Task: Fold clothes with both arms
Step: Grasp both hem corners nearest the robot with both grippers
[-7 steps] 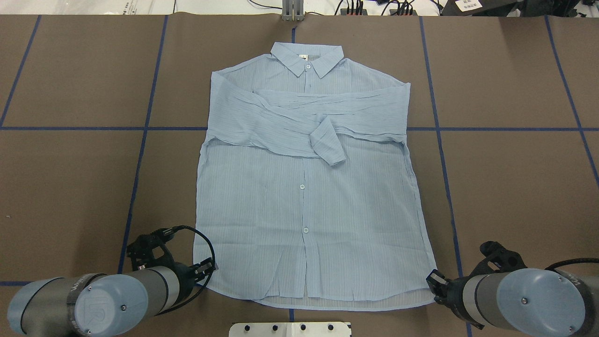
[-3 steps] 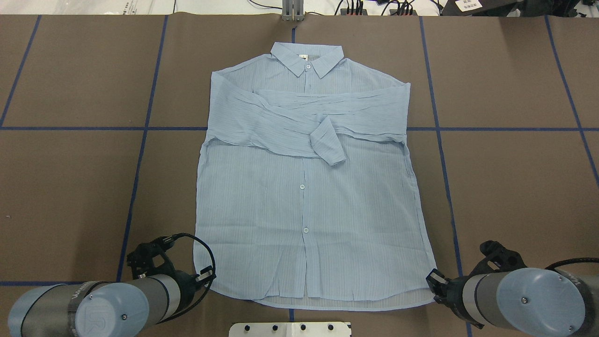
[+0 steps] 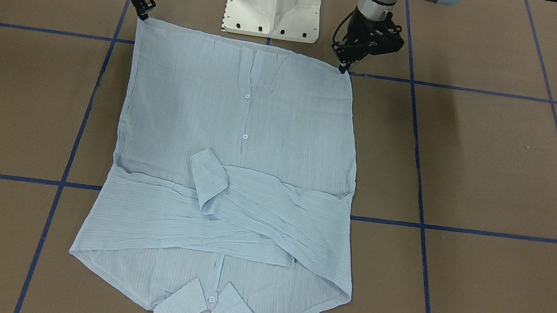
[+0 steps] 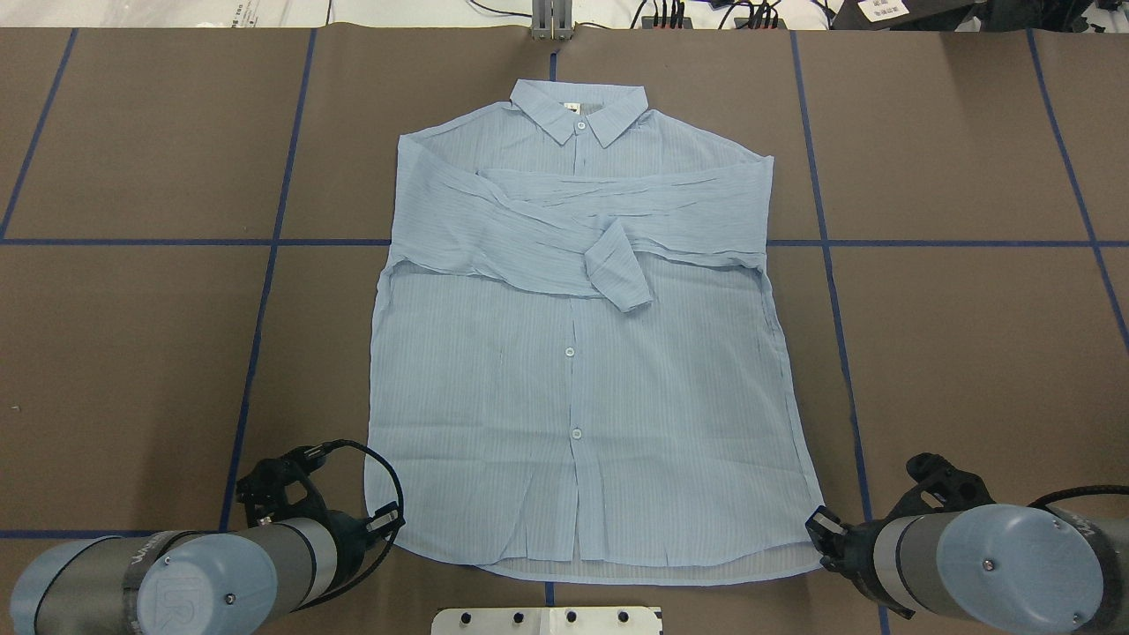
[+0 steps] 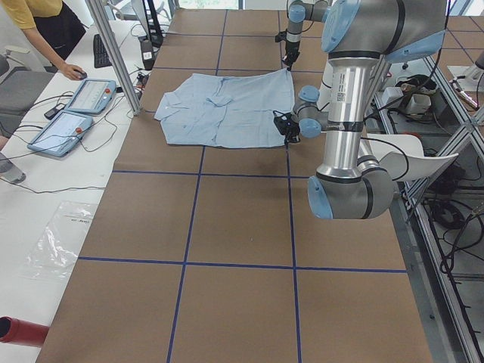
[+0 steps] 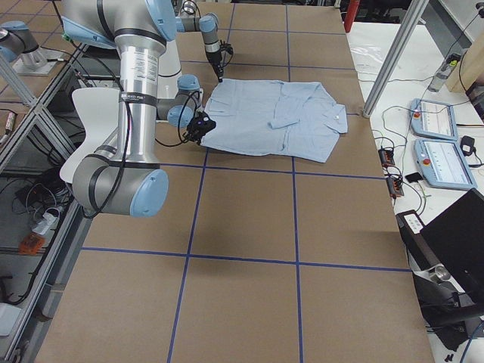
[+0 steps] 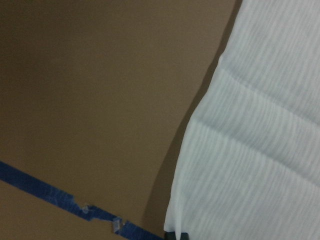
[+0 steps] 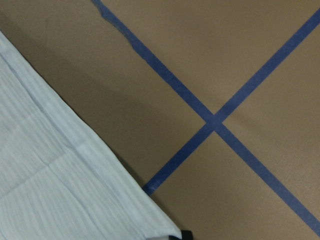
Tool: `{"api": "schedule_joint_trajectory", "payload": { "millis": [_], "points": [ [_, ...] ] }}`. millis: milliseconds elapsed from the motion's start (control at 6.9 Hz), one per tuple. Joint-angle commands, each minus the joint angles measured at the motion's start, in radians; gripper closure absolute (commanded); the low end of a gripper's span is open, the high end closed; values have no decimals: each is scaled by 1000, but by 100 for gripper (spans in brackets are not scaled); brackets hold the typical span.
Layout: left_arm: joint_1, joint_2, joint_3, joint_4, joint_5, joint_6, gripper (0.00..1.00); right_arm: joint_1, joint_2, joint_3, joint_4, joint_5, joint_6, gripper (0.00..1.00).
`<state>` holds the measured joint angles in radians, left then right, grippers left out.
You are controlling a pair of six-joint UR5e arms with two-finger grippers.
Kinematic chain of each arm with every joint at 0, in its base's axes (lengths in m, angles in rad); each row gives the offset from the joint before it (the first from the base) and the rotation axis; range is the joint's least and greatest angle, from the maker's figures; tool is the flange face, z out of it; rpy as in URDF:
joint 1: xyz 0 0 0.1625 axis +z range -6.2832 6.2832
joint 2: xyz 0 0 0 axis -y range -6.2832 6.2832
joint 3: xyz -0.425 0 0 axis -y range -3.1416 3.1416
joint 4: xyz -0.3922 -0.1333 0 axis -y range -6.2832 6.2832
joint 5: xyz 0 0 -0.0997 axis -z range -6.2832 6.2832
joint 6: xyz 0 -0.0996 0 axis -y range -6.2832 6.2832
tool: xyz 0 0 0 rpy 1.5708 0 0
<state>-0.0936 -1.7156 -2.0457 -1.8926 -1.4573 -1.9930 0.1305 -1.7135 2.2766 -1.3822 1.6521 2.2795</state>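
The light blue shirt [image 4: 573,370] lies flat and face up on the brown table, collar at the far side and both sleeves folded across the chest. It also shows in the front-facing view [image 3: 240,117]. My left gripper [image 4: 392,520] sits at the hem's left corner, also seen from the front [image 3: 345,67]. Its fingers look closed on the corner. My right gripper [image 4: 816,525] sits at the hem's right corner [image 3: 144,12] and looks closed on it too. Both wrist views show the shirt corner [image 7: 260,150] [image 8: 50,190] reaching a dark fingertip at the bottom edge.
The white pedestal base [image 3: 274,1] stands just behind the hem, between the arms. Blue tape lines [image 4: 265,291] grid the brown table. Control panels [image 5: 91,94] and an operator [image 5: 45,23] are beyond the table's far edge.
My left arm has shifted slightly back toward the robot's base at the hem corner. The shirt and the right arm have not moved.
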Motion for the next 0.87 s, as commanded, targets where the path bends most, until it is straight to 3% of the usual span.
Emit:
{"api": "schedule_joint_trajectory", "payload": {
  "millis": [0, 435, 725],
  "points": [
    [6, 14, -71, 25, -1, -36, 100, 6, 2, 11, 0, 0, 0, 100],
    [90, 71, -223, 30, -2, -169, 100, 0, 0, 29, 3, 2, -14, 100],
    [88, 73, -251, 30, -2, -204, 100, 3, 0, 53, 2, 2, -14, 100]
  ]
}}
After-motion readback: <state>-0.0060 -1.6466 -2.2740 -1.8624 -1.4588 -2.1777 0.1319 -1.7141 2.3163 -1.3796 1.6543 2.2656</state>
